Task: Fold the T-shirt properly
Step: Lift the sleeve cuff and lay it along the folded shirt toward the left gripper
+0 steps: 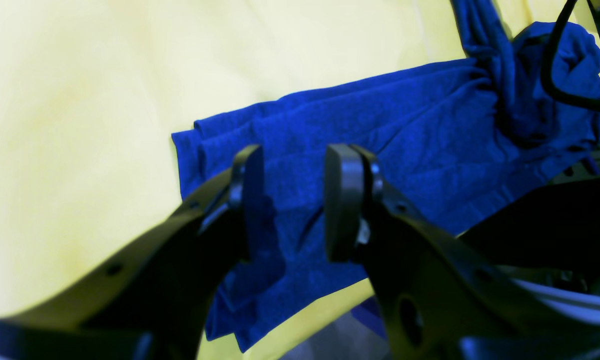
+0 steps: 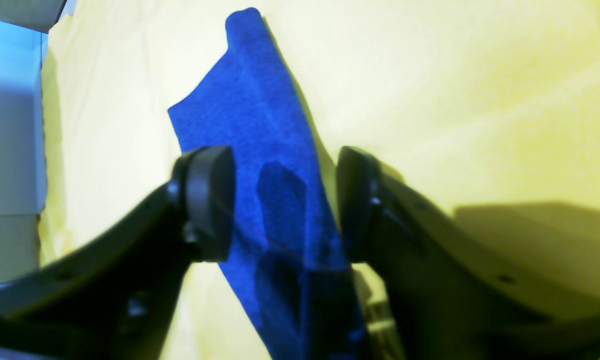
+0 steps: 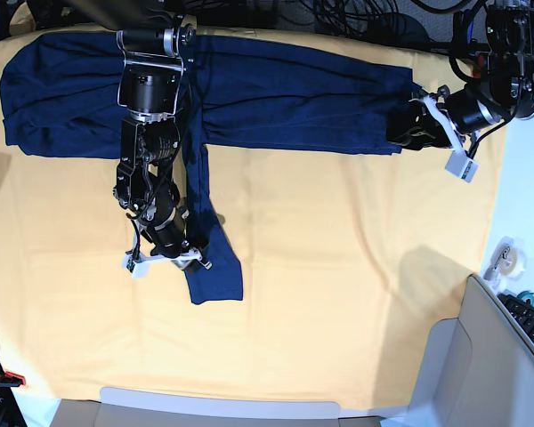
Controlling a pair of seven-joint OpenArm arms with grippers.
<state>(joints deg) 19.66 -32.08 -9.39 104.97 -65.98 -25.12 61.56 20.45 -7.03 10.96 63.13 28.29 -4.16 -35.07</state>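
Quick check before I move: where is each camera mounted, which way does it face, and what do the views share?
Left wrist: on the left arm, facing its open left gripper above the T-shirt.
Right wrist: on the right arm, facing its open right gripper around the sleeve.
Base: overhead, facing the yellow cloth and both arms.
All three share the T-shirt.

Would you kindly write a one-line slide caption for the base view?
Navy shirt spread across yellow cloth, right gripper over its sleeve end, left gripper at its edge.
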